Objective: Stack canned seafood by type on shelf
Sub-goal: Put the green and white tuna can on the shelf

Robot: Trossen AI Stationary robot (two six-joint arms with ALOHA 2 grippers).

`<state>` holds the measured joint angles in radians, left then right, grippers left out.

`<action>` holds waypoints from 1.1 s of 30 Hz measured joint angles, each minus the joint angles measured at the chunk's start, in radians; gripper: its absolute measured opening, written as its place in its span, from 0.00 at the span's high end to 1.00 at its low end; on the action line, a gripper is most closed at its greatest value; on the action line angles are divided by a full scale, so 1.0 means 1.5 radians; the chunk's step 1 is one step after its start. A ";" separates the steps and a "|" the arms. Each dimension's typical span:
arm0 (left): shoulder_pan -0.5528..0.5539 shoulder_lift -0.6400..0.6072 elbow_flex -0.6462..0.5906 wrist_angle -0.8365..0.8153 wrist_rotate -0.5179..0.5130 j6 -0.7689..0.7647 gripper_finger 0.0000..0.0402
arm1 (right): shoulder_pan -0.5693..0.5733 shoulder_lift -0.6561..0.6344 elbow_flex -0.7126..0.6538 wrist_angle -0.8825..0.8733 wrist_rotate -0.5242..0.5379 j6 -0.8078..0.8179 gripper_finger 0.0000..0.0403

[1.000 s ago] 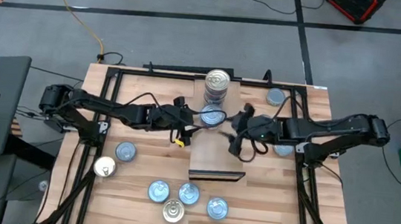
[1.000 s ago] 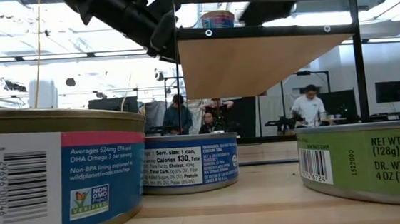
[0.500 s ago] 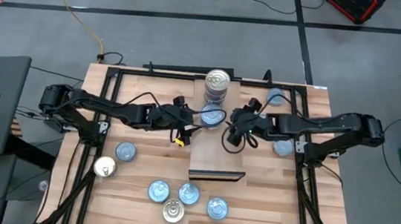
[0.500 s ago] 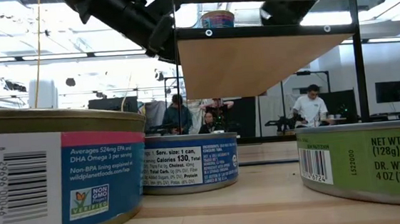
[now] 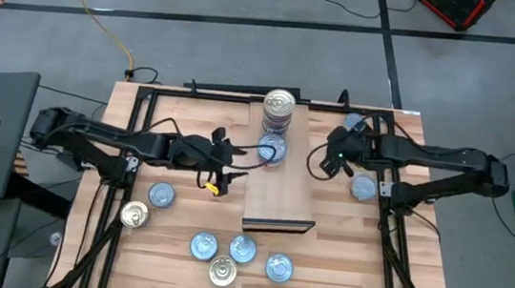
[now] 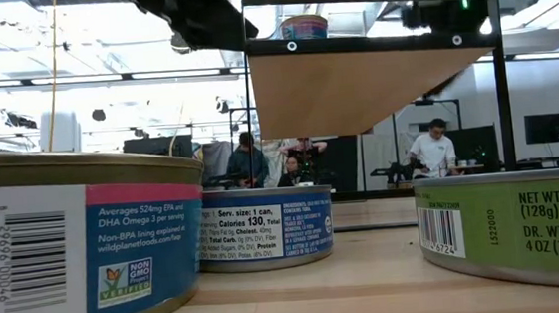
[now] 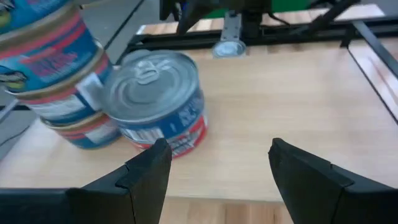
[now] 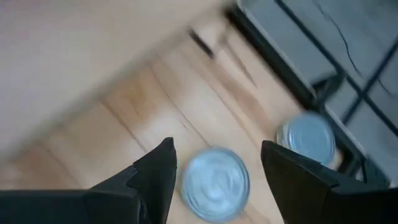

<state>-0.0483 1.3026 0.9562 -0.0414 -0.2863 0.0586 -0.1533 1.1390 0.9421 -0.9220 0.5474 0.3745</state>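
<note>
Both grippers stand with their fingers spread and nothing between them. Seen from above, the left gripper (image 5: 220, 162) hangs over the striped wooden tabletop (image 5: 351, 259) just off the left edge of the long plain light-wood shelf (image 5: 279, 204); its wrist view shows the two dark fingers (image 7: 149, 171) parted, with a blue-and-red-labelled round tin (image 7: 156, 101) lying beyond them on the board, touching neither finger. That tin (image 5: 271, 149) rests on the shelf just in front of a stack of tins topped by a shiny silver-gold lid (image 5: 279, 101) — the stack stands at the shelf's far end.

On the other side, the right gripper (image 5: 329, 161) hovers off the shelf's right edge, fingers apart, above a flat light-blue-topped tin (image 8: 216, 183) on the tabletop; a second such tin (image 8: 306, 138) lies near it by the dark frame.

More tins lie loose on the tabletop: one blue-topped (image 5: 161, 194) and one gold-topped (image 5: 134, 214) at the left, and a cluster of four (image 5: 237, 255) in front of the shelf's dark front edge.
</note>
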 joint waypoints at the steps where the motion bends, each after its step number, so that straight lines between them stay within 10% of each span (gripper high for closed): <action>1: -0.005 0.006 0.000 0.000 0.001 0.000 0.36 | -0.009 0.005 -0.018 0.003 0.000 0.002 0.37; 17: -0.036 -0.038 -0.178 0.232 -0.009 0.002 0.36 | -0.048 0.085 -0.167 0.066 -0.001 0.082 0.55; 33: -0.123 -0.059 -0.206 0.214 -0.091 -0.025 0.36 | -0.076 0.134 -0.175 0.115 -0.036 0.165 0.62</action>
<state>-0.2328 1.2140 0.6468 0.2799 -0.4233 0.0216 -0.2672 1.3407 0.6796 -0.7501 0.4932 0.6219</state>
